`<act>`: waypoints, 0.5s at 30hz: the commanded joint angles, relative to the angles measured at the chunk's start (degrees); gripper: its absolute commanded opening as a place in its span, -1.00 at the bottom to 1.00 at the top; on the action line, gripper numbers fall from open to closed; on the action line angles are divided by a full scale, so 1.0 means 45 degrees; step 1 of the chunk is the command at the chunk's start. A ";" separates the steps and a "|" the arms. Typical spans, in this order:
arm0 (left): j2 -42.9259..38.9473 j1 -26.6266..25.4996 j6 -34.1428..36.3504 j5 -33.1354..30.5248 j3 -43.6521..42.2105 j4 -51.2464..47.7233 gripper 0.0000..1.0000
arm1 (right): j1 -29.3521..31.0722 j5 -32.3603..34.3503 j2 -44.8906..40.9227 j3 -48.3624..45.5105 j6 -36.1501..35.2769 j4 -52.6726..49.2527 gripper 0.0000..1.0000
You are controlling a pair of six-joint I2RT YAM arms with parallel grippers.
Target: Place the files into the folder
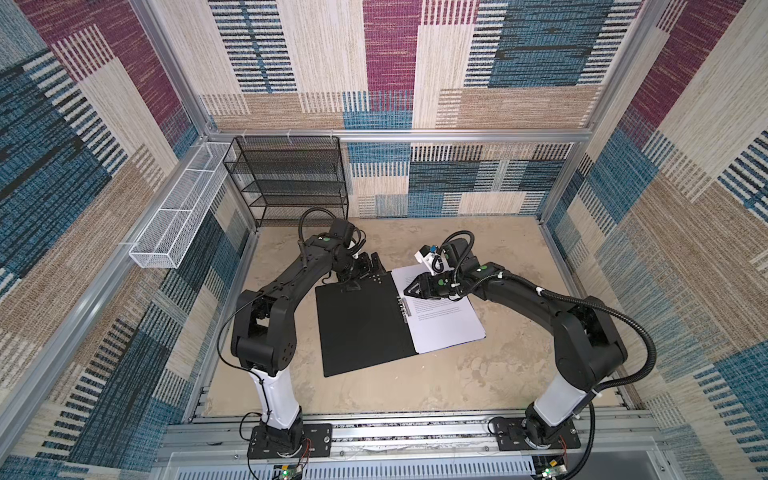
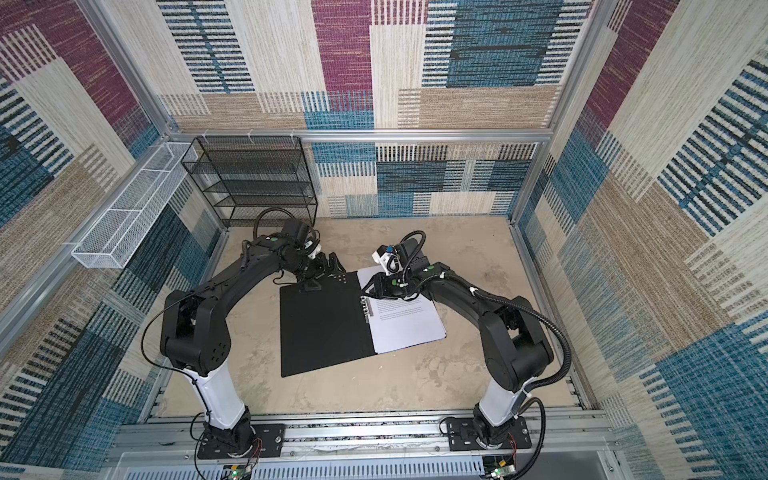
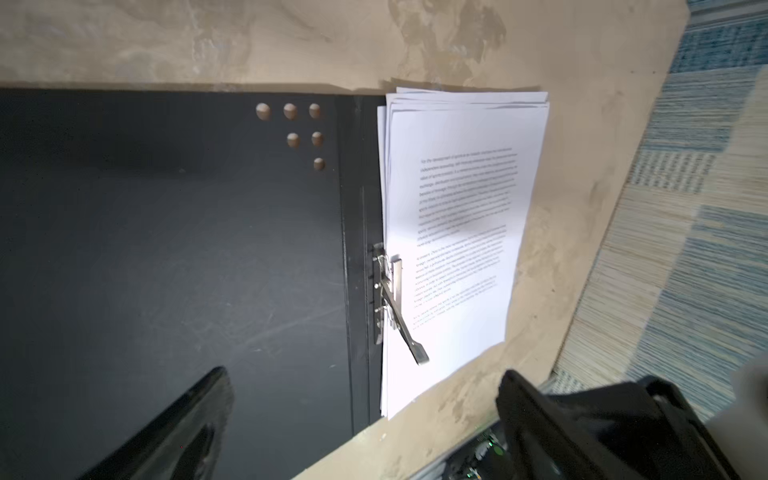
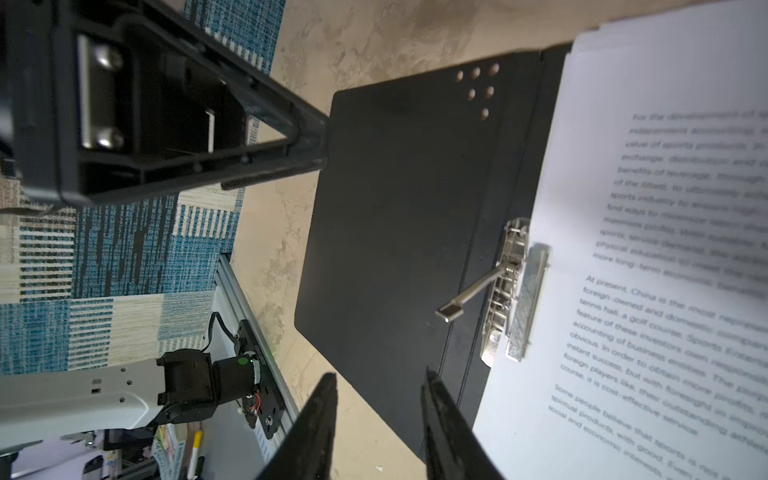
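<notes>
Sheets of white printed paper, likely unclamped, in open black folder; left gripper wide, right gripper narrow, empty; its bump may scatter them.

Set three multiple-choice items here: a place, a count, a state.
1. In both top views, where do the files lie on the folder?
A. its left half
B. its right half, beside the spine clip
C. across both halves
2. How many round holes mark the folder's bare half?
A. two
B. six
C. ten
3. How is the folder?
A. shut
B. standing upright
C. open flat, black inside up
Key: B, white sheets lie right of the clip; B, rows of three, two, one; C, its black inside faces up.
</notes>
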 commanded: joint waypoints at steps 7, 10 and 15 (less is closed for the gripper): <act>0.2253 -0.1058 0.0098 0.0099 0.1834 -0.0520 0.00 | 0.0013 -0.0049 -0.0294 0.0319 0.3171 -0.0246 -0.27; 0.3025 -0.1373 -0.0100 0.0424 0.2377 -0.0622 -0.15 | 0.0007 -0.0338 -0.0155 0.0122 0.3988 -0.0063 -0.31; 0.3711 -0.1759 -0.0208 0.0503 0.2725 -0.0667 -0.27 | 0.0019 -0.0185 -0.0046 -0.0043 0.4730 -0.0324 -0.27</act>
